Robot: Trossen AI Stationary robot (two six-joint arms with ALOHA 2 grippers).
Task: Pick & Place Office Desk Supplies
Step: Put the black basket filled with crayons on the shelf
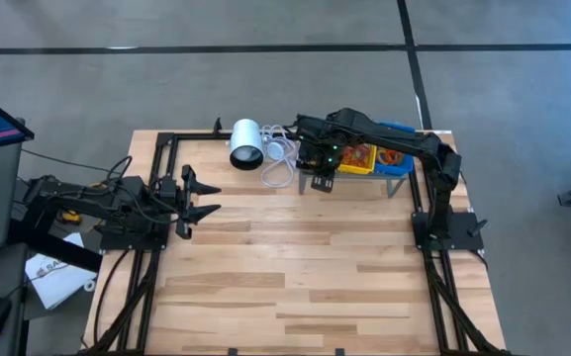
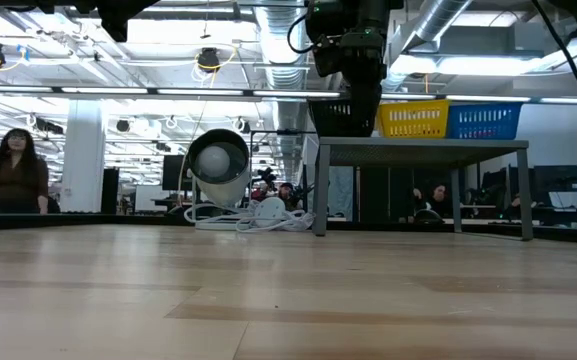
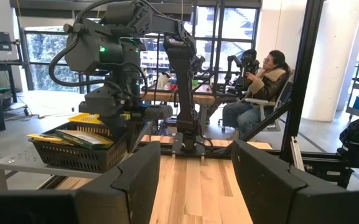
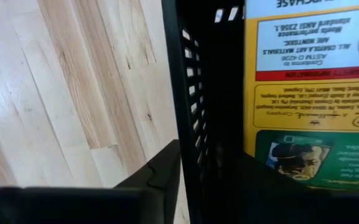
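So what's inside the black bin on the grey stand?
The black bin holds flat yellow-and-green packets, with the right gripper hanging just above it. Whatever lies beneath the packets is covered, so the bin's bottom cannot be seen.

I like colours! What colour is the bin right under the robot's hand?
Black. The black bin shows best in the left wrist view, under the right gripper.

Evenly lit from ceiling lamps [image 2: 208,60]; glare overhead in low view; bench [image 2: 288,300] foreground soft; right wrist close-up blurred
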